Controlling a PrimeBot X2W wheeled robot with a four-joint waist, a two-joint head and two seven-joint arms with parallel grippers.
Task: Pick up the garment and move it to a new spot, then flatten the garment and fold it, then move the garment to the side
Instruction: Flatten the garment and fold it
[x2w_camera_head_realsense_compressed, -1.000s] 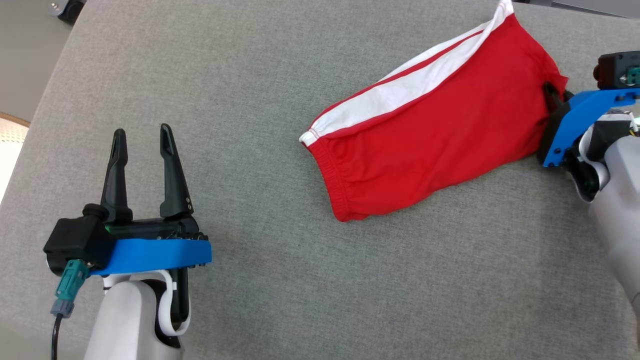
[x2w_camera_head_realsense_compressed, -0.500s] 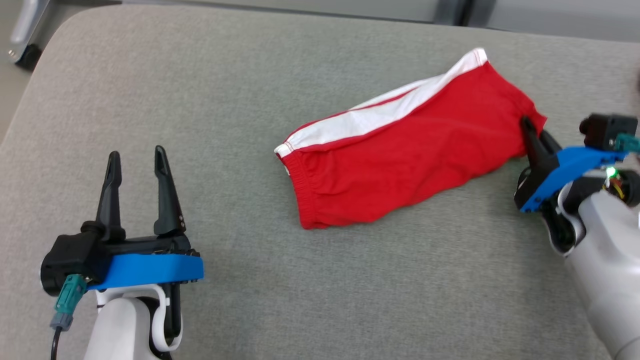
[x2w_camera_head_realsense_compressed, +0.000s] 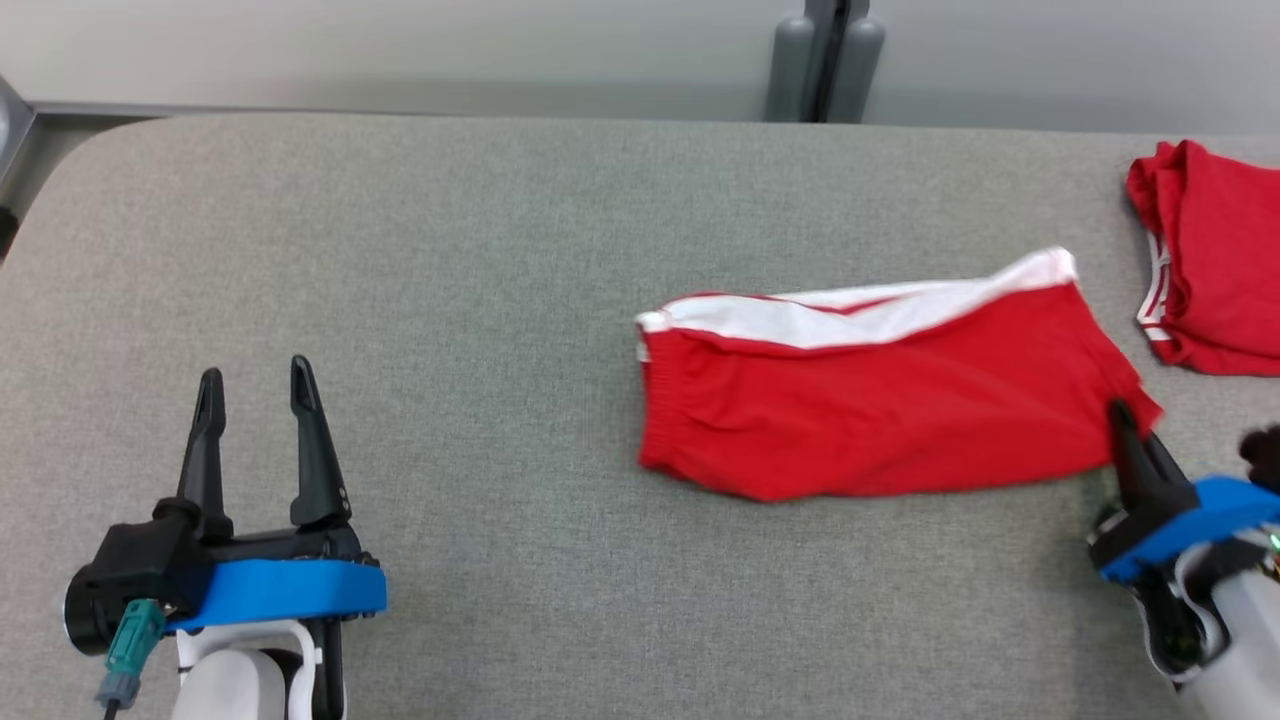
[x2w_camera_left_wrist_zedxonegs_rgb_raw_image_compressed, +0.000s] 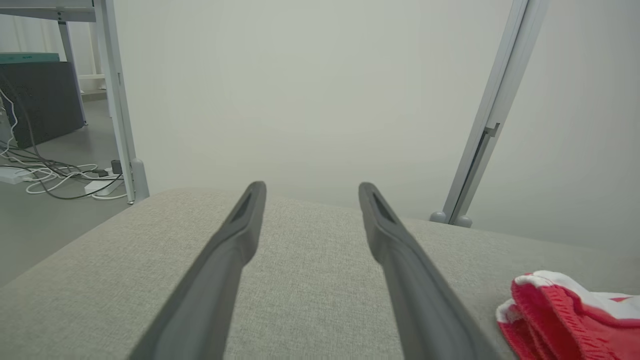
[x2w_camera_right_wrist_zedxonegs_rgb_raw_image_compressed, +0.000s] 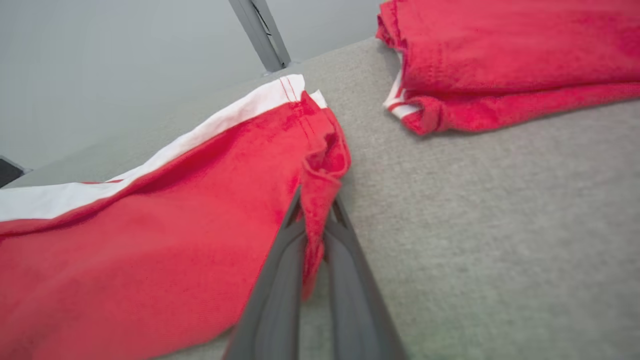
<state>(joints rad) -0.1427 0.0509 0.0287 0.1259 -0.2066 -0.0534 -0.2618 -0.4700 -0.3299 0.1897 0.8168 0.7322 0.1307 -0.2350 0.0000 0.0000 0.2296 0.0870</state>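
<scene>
Folded red shorts with a white side stripe (x2w_camera_head_realsense_compressed: 880, 410) lie across the grey cushioned table, right of centre. My right gripper (x2w_camera_head_realsense_compressed: 1120, 415) is shut on the garment's near right corner; in the right wrist view the red cloth (x2w_camera_right_wrist_zedxonegs_rgb_raw_image_compressed: 200, 220) is pinched between the two dark fingers (x2w_camera_right_wrist_zedxonegs_rgb_raw_image_compressed: 280, 270), with my right gripper (x2w_camera_right_wrist_zedxonegs_rgb_raw_image_compressed: 315, 200) closed around the fold. My left gripper (x2w_camera_head_realsense_compressed: 252, 375) stands open at the lower left, well apart from the shorts, nothing between its fingers. In the left wrist view my left gripper (x2w_camera_left_wrist_zedxonegs_rgb_raw_image_compressed: 310, 187) points over the table, and the shorts' waistband end (x2w_camera_left_wrist_zedxonegs_rgb_raw_image_compressed: 565, 320) shows at the lower right.
A second folded red garment (x2w_camera_head_realsense_compressed: 1215, 265) lies at the table's far right edge, also the red pile (x2w_camera_right_wrist_zedxonegs_rgb_raw_image_compressed: 510, 60) in the right wrist view. A grey post (x2w_camera_head_realsense_compressed: 820, 60) stands behind the table (x2w_camera_head_realsense_compressed: 450, 250). Cables lie on the floor (x2w_camera_left_wrist_zedxonegs_rgb_raw_image_compressed: 55, 175) off the left side.
The camera has tilted up, so the whole picture shifted. The right gripper, still holding the corner, has swung the shorts from a diagonal to lying nearly level across the table. The left gripper stays open.
</scene>
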